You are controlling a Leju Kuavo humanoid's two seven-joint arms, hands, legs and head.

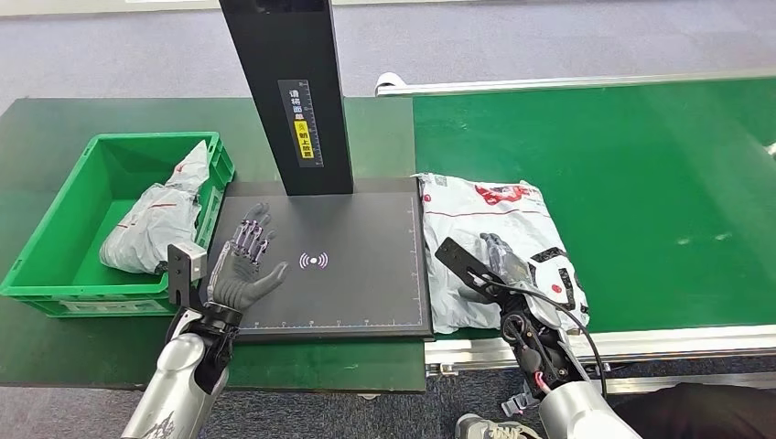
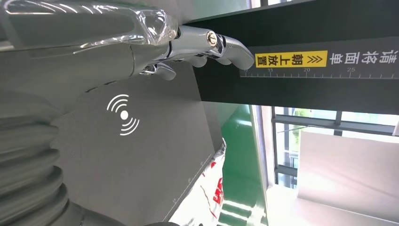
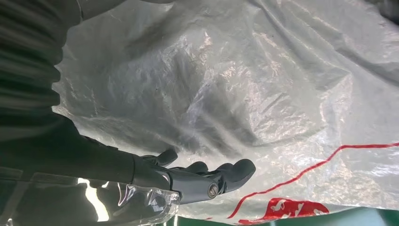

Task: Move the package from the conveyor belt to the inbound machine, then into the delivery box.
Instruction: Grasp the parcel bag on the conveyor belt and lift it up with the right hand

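Observation:
A grey-white plastic package (image 1: 485, 219) with red print lies on the green conveyor belt (image 1: 641, 201), right beside the black inbound machine plate (image 1: 366, 274). My right hand (image 1: 508, 261) is over the package's near half with its fingers stretched out and apart, holding nothing. Seen from the right wrist, the right hand (image 3: 188, 176) lies flat, close to the crinkled package (image 3: 235, 84). My left hand (image 1: 245, 261) hovers open, fingers spread, above the plate's left part, near the white signal mark (image 2: 123, 114). The green delivery box (image 1: 55, 219) stands left of the plate.
Another grey package (image 1: 156, 219) lies inside the green box. The machine's black post (image 1: 293, 91) with a yellow label rises at the back of the plate. The belt's metal rail (image 1: 641, 343) runs along the near edge. Dark green table surface surrounds the box.

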